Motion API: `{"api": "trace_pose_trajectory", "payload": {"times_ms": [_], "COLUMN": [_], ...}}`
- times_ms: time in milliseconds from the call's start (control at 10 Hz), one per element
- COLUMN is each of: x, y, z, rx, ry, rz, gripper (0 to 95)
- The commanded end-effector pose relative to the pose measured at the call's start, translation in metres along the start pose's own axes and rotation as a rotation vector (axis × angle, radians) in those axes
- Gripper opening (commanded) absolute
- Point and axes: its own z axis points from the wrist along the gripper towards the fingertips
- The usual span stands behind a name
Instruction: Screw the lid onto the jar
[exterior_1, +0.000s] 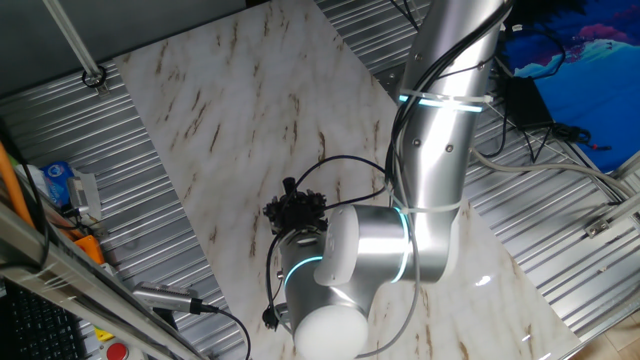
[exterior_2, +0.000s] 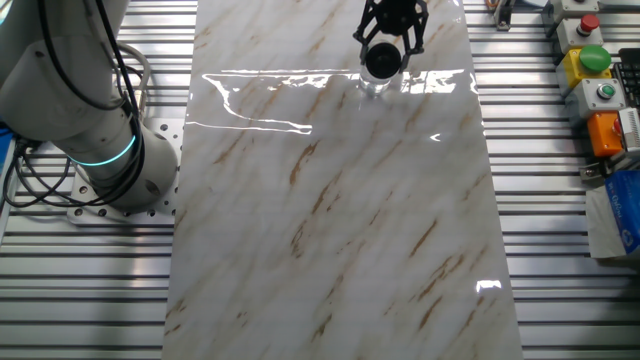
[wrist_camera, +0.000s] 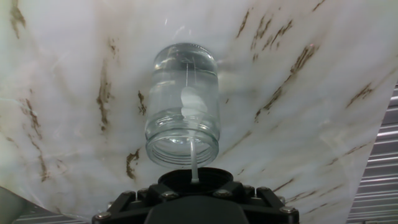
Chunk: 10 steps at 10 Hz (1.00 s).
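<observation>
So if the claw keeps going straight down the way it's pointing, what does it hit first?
Most likely the open mouth of the jar, which stands right under the claw. The lid it seems to carry would meet the rim first, though depth is unclear.

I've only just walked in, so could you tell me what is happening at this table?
The robot arm is working on closing a small clear glass jar that stands upright on the marble tabletop. The gripper hangs just above the jar's open threaded mouth, carrying the black lid. In the hand view the mouth is uncovered, so the lid is not yet screwed on.
</observation>
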Motion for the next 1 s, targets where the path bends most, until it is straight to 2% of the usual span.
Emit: {"api": "trace_pose_trajectory", "payload": {"times_ms": [100,200,300,700,800,1000], "x": [-0.0004,-0.0004,-0.0008,-0.0022,-0.0023,-0.0025], "y": [-0.0002,-0.0002,-0.0006,-0.0010,-0.0008,-0.0003], "z": [0.0000,-0.0001,-0.0001,-0.0001,0.0000,0.0003], "rx": [0.000,0.000,0.000,-0.002,-0.002,-0.002], "ry": [0.000,0.000,0.000,-0.004,-0.005,-0.006], "rz": [0.000,0.002,0.001,-0.006,-0.006,-0.006], "gripper": [38.0,38.0,57.0,57.0,76.0,76.0]}}
